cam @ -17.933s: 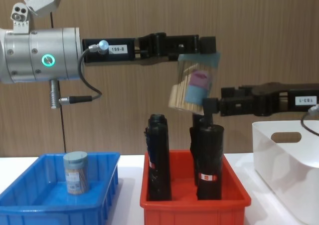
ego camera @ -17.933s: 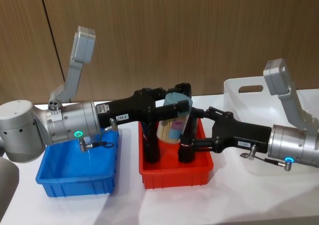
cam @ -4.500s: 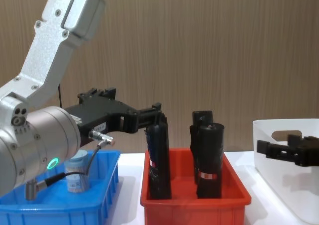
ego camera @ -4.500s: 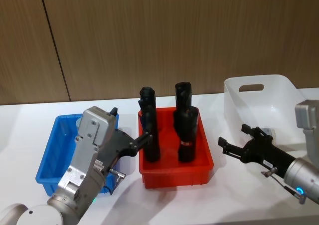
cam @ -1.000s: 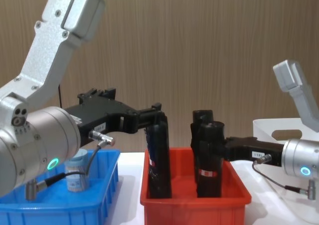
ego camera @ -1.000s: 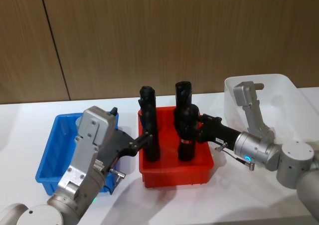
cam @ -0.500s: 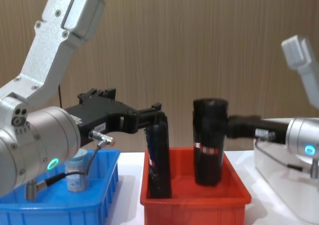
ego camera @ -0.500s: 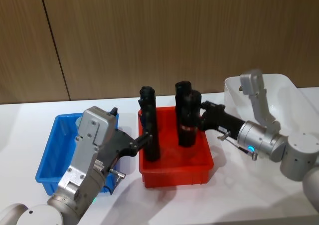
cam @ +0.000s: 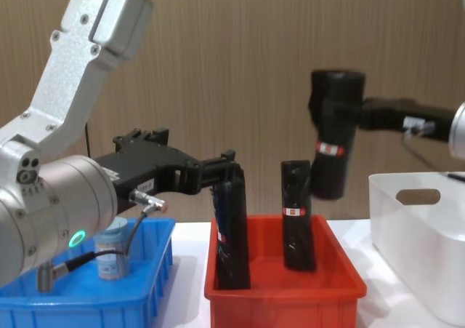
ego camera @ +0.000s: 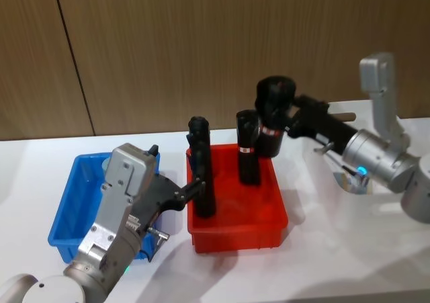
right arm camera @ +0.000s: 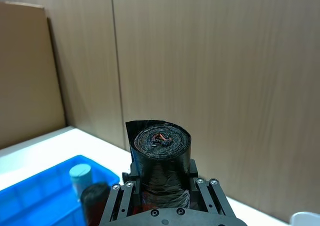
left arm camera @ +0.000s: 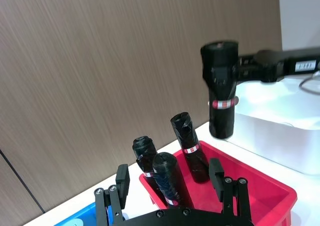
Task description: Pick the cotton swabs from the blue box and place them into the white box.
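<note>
Swab jar in left bin; 1 roll above middle bin.

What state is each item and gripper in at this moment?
Right gripper: shut on a black roll, lifted clear above the red bin.
Left gripper: open, empty, beside the red bin's rolls.
Cotton swab jar: upright in the blue box.
White box: an item visible inside.

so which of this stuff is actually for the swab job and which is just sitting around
For the job:
- cotton swabs jar, upright in the blue box
- white box

Not for the job:
- red bin with upright black rolls
- black roll held above the red bin by the right gripper
- left gripper, open beside the rolls
</note>
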Robot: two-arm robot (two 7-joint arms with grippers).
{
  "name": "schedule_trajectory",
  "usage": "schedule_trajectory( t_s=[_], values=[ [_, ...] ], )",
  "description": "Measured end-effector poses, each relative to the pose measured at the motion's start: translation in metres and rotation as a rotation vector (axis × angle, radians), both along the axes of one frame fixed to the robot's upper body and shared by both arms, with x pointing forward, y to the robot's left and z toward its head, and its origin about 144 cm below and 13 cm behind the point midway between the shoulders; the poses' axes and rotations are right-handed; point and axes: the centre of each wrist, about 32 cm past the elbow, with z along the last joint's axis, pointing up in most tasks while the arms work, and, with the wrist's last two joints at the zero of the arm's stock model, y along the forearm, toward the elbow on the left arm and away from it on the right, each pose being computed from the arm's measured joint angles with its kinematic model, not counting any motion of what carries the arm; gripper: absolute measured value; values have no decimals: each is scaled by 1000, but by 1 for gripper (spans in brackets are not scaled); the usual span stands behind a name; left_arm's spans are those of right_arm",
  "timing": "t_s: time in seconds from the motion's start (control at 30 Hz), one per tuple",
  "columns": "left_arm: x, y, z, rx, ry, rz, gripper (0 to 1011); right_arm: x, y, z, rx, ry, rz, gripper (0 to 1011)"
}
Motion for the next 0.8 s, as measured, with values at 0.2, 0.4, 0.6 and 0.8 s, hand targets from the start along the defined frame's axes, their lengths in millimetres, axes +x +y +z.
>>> schedule_trajectory(
  t_s=[0.2,0.4,0.6,0.8],
  values=[
    [0,0,0,0,0,0,1004,-7,-9,17,0,-41,-55,507],
    [0,0,0,0,0,0,1004,-16,-20,31,-24,-72,-141,507],
    [0,0,0,0,0,0,1004,-21,-30,39,-59,-74,-225,507],
    [0,0,0,0,0,0,1004,-23,-40,41,-92,-49,-300,507]
  ],
)
